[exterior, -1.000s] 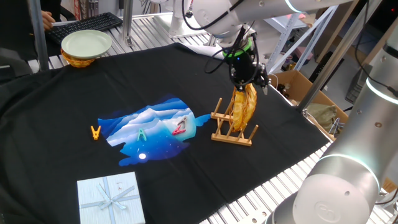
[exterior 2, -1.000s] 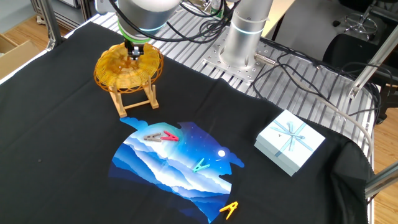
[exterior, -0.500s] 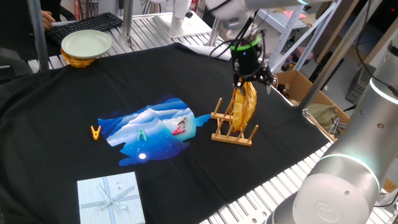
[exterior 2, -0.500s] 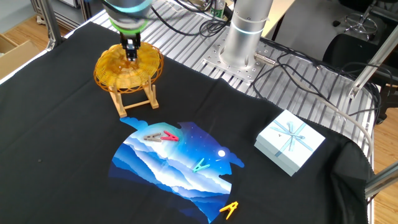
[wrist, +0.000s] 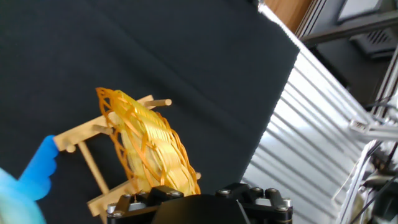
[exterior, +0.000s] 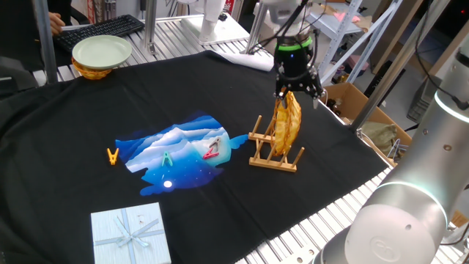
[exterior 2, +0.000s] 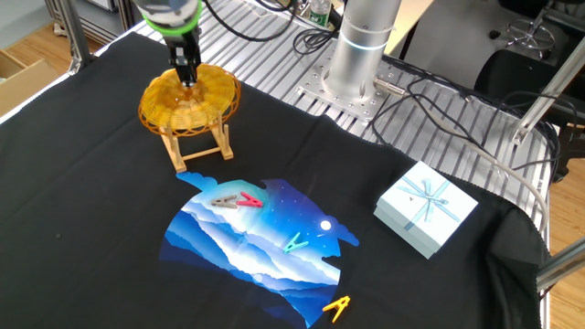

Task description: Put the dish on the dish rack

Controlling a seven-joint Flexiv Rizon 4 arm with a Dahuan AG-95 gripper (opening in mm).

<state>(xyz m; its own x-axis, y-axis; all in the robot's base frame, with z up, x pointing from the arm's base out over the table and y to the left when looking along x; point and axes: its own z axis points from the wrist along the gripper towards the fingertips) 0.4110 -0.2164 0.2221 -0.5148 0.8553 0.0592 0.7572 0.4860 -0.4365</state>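
With the golden woven wicker dish point(exterior: 287, 123) standing between pegs, release is in hand.
My gripper point(exterior: 297, 91), frame centre-right, is spread open above its rim; the light wooden pegged rack point(exterior: 275, 155) alone supports it.

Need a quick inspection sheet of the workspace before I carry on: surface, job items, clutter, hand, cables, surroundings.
Surface: black cloth with a blue printed patch.
Job's things: wicker dish stands on edge between the pegs of the wooden rack.
Clutter: gift box; clothespins on and beside the patch, one yellow; green plate on a bowl at the far corner.
Hand: just above the dish's top edge, open, holding nothing.
Cables: black bundles by the arm's base.
Surroundings: keyboard, cardboard box, slatted metal bench.
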